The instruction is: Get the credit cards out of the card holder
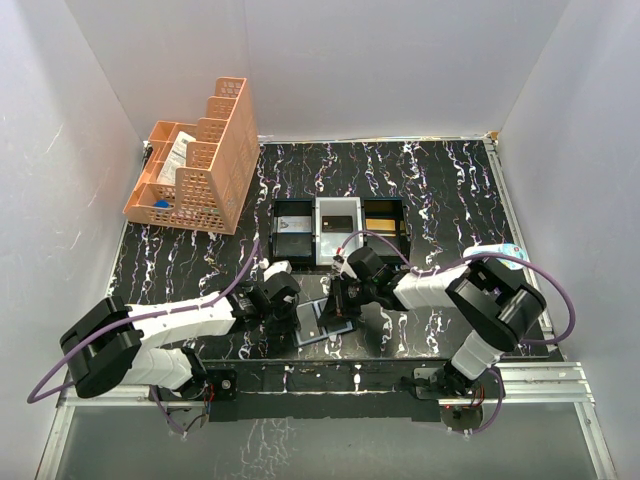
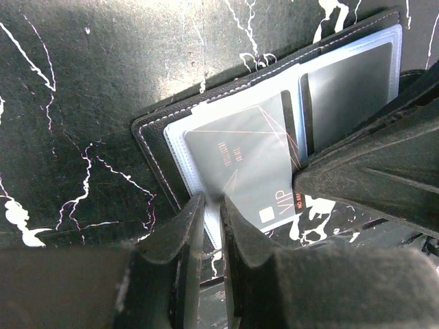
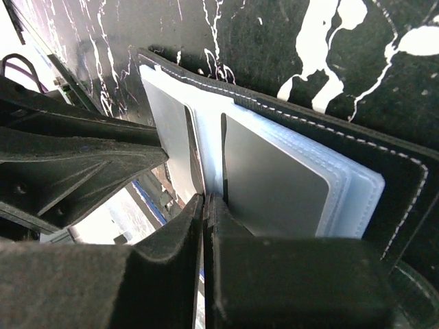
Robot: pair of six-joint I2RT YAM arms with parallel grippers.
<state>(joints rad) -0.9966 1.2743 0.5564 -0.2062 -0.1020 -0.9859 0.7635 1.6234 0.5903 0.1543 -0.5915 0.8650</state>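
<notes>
Left end effector (image 2: 209, 223) pinches the sleeve edge of the open black stitched card holder (image 2: 152, 130); right end effector (image 3: 206, 205) sits pressed together at its fold.

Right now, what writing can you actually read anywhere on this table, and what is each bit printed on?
"VIP": pale letters on the grey plastic card in the open dark stitched card holder.
Small red print beside it: too small to read.
Faint line across that card's middle: blurred, unreadable.
Packets in the orange plastic basket: too small to read.
</notes>
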